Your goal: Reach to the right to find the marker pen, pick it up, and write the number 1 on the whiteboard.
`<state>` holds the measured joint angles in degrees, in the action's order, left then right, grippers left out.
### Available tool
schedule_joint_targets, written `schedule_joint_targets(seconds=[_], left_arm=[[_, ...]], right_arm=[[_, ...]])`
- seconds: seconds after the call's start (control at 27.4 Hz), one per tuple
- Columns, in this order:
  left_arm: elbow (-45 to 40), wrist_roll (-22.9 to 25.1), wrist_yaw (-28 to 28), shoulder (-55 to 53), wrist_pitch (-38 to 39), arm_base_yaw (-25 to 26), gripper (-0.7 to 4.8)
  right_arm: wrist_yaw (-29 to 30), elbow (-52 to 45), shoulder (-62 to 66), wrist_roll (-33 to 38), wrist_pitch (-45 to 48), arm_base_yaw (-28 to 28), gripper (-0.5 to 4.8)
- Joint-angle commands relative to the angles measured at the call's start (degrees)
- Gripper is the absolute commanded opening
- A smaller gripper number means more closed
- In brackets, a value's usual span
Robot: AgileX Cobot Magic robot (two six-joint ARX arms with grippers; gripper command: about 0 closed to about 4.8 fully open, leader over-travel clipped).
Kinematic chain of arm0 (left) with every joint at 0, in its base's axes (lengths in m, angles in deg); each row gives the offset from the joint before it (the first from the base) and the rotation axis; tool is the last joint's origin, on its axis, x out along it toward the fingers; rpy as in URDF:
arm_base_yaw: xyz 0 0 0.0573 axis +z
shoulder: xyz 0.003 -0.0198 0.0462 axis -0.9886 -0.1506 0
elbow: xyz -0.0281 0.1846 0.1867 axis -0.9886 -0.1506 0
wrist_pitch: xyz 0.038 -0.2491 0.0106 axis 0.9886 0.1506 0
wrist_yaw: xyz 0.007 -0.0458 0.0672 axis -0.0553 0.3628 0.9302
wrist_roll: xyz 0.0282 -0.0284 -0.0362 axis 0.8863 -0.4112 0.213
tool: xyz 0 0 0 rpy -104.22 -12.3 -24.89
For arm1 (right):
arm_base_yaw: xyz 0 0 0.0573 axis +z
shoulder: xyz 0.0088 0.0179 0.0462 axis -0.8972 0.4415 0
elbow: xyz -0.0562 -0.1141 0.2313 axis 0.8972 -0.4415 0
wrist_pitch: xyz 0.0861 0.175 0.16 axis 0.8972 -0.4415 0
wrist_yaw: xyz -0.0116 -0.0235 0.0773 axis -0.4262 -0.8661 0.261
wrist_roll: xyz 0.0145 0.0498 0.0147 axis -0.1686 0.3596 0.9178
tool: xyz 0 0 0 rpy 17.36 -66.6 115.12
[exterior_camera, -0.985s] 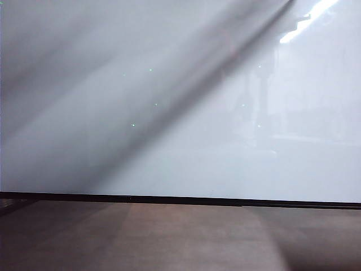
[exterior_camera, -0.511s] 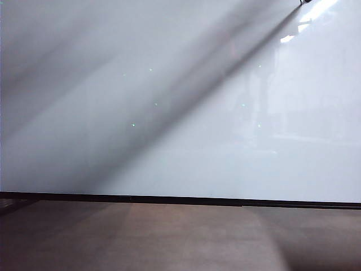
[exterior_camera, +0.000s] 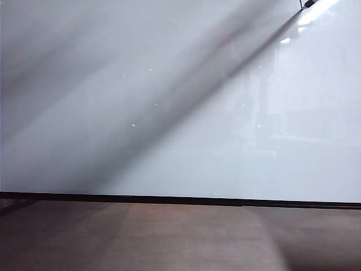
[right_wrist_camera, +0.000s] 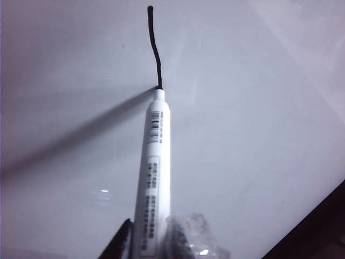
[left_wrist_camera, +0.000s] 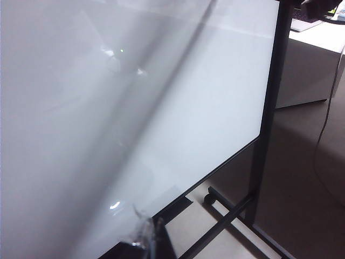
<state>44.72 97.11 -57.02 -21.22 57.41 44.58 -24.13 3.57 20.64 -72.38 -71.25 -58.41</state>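
Observation:
The whiteboard (exterior_camera: 169, 113) fills the exterior view down to its thin black bottom edge (exterior_camera: 180, 200). In the right wrist view my right gripper (right_wrist_camera: 153, 225) is shut on the marker pen (right_wrist_camera: 153, 172), a white barrel with black print. The pen's dark tip (right_wrist_camera: 158, 87) touches the whiteboard (right_wrist_camera: 242, 135) at the end of a thin black stroke (right_wrist_camera: 154, 48). The pen tip (exterior_camera: 308, 4) peeks in at the exterior view's top right edge. My left gripper (left_wrist_camera: 151, 233) hangs near the whiteboard (left_wrist_camera: 135, 108), by its lower edge, fingers together and holding nothing.
A black stand post (left_wrist_camera: 272, 108) carries the board's side, with crossbars and a caster (left_wrist_camera: 210, 198) on the floor. A pale cabinet (left_wrist_camera: 307, 70) and a thin cable (left_wrist_camera: 330, 108) are beyond it. A brown surface (exterior_camera: 180, 237) lies below the board.
In the exterior view the pen tip has come in at the top right edge with a short dark line beside it. The bright reflection there has shrunk.

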Motion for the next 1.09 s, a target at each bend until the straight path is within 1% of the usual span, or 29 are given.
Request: schedule_joint_targets(seconds=[0.04,1.09], left_arm=[[0.20,0.02,-0.07,0.13,0.26,0.11,-0.05],[0.17,0.07,-0.04,0.13,0.26,0.11,-0.05]], right_arm=[[-0.26,0.24,0.79,-0.11,0.28,0.04,-0.02],[-0.46,0.24,1.84,0.09,-4.39,0.04,-0.02]])
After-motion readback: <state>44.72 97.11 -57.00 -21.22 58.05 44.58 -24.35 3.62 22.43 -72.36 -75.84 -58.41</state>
